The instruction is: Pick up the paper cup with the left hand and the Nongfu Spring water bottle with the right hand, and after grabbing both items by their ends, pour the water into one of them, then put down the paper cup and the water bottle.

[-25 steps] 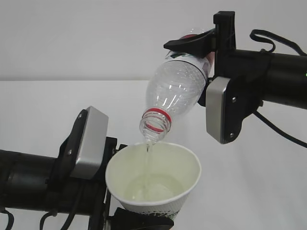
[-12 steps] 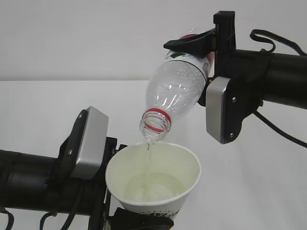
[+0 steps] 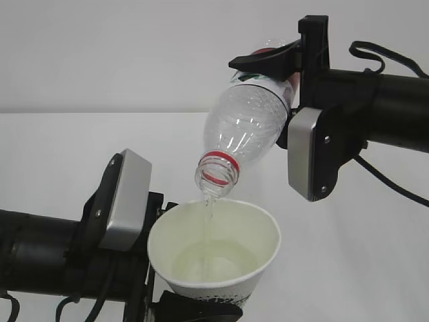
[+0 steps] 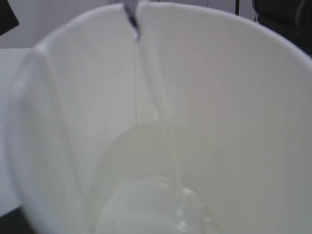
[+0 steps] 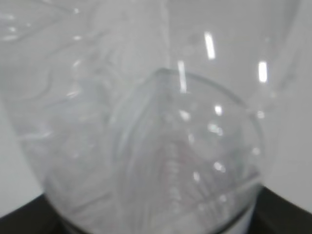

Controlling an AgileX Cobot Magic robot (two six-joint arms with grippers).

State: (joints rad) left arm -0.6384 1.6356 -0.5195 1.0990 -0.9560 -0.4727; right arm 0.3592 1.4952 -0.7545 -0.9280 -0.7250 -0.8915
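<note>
Jaws clamped: right hand point(image 3: 285, 64) on tilted clear Nongfu Spring water bottle point(image 3: 244, 127), left hand point(image 3: 151, 268) on white paper cup point(image 3: 221, 268) beneath. Thin water point(image 3: 209, 208) stream. Left wrist view: pooled water, cup seam.

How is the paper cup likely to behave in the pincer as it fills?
The paper cup is thin-walled with an open rim, so it probably dents if squeezed harder. Water pooling inside likely makes it heavier at the bottom, steadying it. Held low by the left pincer, it may spill if tilted.
</note>
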